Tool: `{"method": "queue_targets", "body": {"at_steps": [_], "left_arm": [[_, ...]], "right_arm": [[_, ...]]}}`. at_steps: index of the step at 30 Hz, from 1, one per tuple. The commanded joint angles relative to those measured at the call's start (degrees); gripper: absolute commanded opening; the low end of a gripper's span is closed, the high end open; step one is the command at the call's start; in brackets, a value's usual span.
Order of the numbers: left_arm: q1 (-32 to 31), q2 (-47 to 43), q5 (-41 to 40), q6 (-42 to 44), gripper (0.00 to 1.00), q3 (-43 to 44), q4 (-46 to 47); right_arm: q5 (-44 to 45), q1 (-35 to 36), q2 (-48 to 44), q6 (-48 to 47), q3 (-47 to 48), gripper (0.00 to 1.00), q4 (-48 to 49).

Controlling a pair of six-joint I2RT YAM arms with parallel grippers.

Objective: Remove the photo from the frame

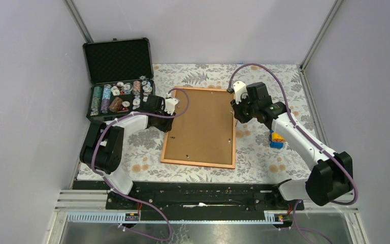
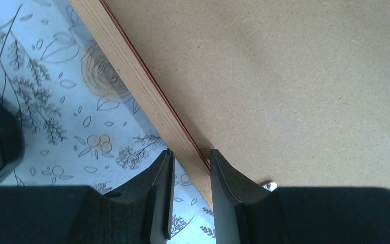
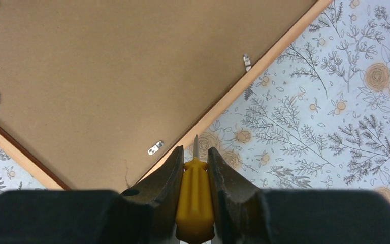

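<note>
Orange-red wooden picture frame (image 1: 171, 145) lies flat and face down in the middle of your floral-clothed worktop (image 1: 264, 76), its brown fibreboard back (image 1: 203, 124) facing up.

At the far left you have an open black foam-lined case (image 1: 118, 61) holding poker chips, just beyond the frame's upper left corner. Your left arm folds back at the elbow near the worktop's left edge, and its white forearm reaches right to the frame's left rail. The left gripper (image 2: 189, 157) points down over that rail. Its jaws stand a narrow gap apart with the rail showing between them, and you cannot tell whether the fingers (image 2: 160, 188) touch the wood.

On the fibreboard back, small metal clips (image 3: 155, 148) sit along the frame's inner edge.

Your right arm rises from its base at the near right, bends at the elbow, and stretches its white forearm up and left to the frame's right rail near the far corner. The right gripper (image 3: 193, 152) is pinching a small yellow-handled screwdriver (image 3: 195, 203), with the metal tip at the rail, close to one clip.

Beside that forearm, a small blue, orange and yellow object (image 1: 276, 140) rests on the cloth, apart from the frame.
</note>
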Motion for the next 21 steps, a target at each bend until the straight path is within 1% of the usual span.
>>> {"method": "queue_targets", "body": {"at_steps": [1,4,8,13,17,21], "left_arm": [[-4.0,2.8,0.1,9.4,0.17,0.8,-1.2],[-5.9,3.2,-0.5,11.3,0.17,0.9,-1.7],[-7.7,3.1,-0.9,11.3,0.16,-0.3,-1.8],[-8.2,1.3,-2.7,12.9,0.16,-2.3,-0.2],[-8.0,3.1,-4.7,17.1,0.16,1.6,-1.1],[-6.8,8.6,-5.1,23.2,0.15,10.1,-7.4]], "right_arm": [[-1.4,-0.9,-2.6,-1.6,1.2,0.00,-0.6],[-1.0,-1.1,-2.6,-1.7,1.0,0.00,-0.2],[-0.7,-1.2,-2.4,-1.7,0.5,0.00,0.7],[0.0,-1.3,-2.0,-1.8,-0.3,0.00,1.2],[-0.8,-1.9,-1.8,-1.2,0.7,0.00,0.8],[-1.0,-2.8,-1.8,-1.3,1.5,0.00,-0.6]]}}
